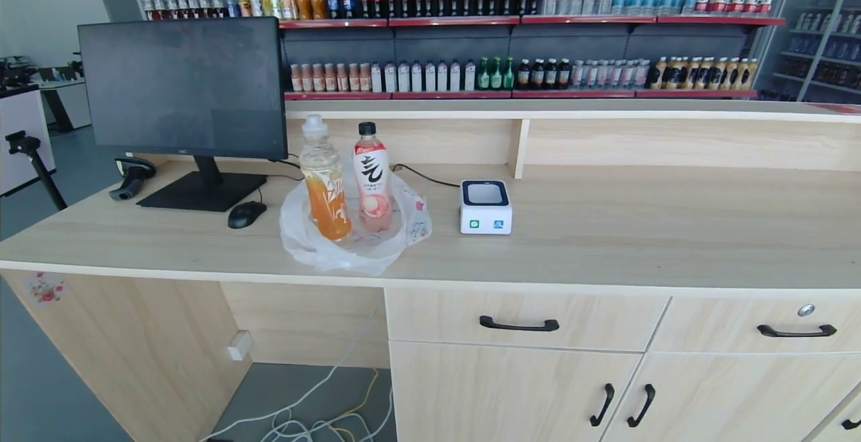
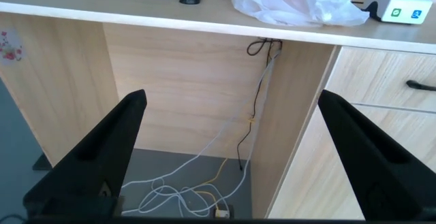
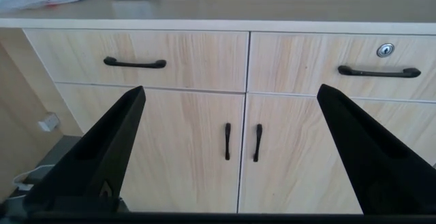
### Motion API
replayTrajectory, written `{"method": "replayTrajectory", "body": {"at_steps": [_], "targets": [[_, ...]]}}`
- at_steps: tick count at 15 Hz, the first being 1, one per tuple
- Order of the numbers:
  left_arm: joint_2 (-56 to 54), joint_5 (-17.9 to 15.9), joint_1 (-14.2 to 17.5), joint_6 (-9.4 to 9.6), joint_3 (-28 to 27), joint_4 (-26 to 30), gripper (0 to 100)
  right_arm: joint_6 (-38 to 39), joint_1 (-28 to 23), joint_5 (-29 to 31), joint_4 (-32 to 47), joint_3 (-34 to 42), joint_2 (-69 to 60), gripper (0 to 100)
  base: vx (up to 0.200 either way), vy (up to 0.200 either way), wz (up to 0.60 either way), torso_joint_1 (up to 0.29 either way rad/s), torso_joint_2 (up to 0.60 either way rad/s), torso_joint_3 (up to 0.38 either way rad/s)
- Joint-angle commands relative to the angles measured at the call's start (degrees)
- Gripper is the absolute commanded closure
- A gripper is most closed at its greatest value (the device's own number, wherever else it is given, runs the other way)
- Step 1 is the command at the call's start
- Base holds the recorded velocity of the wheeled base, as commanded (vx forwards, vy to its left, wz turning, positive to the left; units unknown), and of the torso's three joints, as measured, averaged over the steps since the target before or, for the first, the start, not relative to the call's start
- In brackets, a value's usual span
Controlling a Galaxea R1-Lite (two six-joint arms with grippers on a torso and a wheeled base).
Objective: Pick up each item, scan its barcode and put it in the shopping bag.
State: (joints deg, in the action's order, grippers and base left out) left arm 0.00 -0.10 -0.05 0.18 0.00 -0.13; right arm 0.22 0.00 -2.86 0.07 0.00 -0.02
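While orange-drink clear plastic bottle (image 1: pixel 324 186) and pink-labelled black-capped bottle (image 1: pixel 372 179) stood in white plastic shopping bag (image 1: pixel 350 253) beside white boxy scanner (image 1: pixel 485 206), I held left gripper (image 2: pixel 231 98), right gripper (image 3: pixel 231 91) low before pale wooden counter (image 1: pixel 639 227), fingers spread, empty: bagging judged done.

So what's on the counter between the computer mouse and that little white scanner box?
The white shopping bag, with an orange bottle and a pink bottle standing upright in it; the head view shows it.
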Motion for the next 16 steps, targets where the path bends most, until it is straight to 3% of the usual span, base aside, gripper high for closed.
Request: {"method": "replayTrajectory", "body": {"at_steps": [1, 5, 12, 16], "targets": [[0.0, 0.0, 0.0, -0.01, 0.0, 0.0, 0, 0.0, 0.0, 0.0, 0.0, 0.0, 0.0, 0, 0.000, 0.000, 0.00, 0.000, 0.00, 0.000], [0.0, 0.0, 0.0, 0.08, 0.0, 0.0, 0, 0.0, 0.0, 0.0, 0.0, 0.0, 0.0, 0, 0.000, 0.000, -0.60, 0.005, 0.01, 0.001], [0.0, 0.0, 0.0, 0.08, 0.0, 0.0, 0, -0.3, 0.0, 0.0, 0.0, 0.0, 0.0, 0, 0.000, 0.000, 0.00, 0.000, 0.00, 0.000], [0.0, 0.0, 0.0, 0.08, 0.0, 0.0, 0, -0.1, 0.0, 0.0, 0.0, 0.0, 0.0, 0, -0.200, 0.000, 0.00, 0.006, 0.01, 0.001]]}}
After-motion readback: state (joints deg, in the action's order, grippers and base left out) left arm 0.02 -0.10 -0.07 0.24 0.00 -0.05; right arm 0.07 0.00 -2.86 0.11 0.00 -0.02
